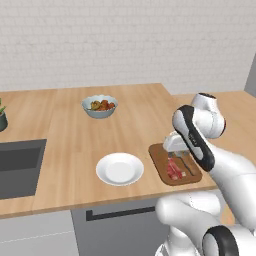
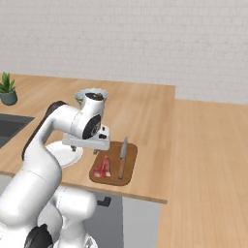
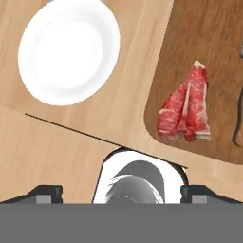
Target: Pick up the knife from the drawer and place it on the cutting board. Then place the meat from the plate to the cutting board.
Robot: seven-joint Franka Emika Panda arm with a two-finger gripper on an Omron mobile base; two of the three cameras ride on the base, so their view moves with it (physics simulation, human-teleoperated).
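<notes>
The dark brown cutting board [image 1: 159,154] [image 2: 130,170] [image 3: 204,38] lies near the counter's front edge. On it rests the red marbled meat [image 1: 173,170] [image 2: 102,168] [image 3: 187,107], with the knife [image 1: 188,163] [image 2: 122,157] [image 3: 238,118] lying beside it, blade pointing away from the edge. The white plate [image 1: 120,168] [image 2: 60,152] [image 3: 69,50] sits bare just left of the board. My gripper [image 1: 175,149] [image 2: 95,150] [image 3: 122,193] hovers above the board's left edge, open, with nothing between its fingers. The drawer front [image 1: 120,222] below the counter looks shut.
A bluish-grey bowl [image 1: 100,106] of colourful food stands further back on the counter. The dark sink [image 1: 17,165] [image 2: 7,126] is set in at the left, with a potted plant [image 2: 7,89] beyond it. Bare wooden counter stretches to the right of the board.
</notes>
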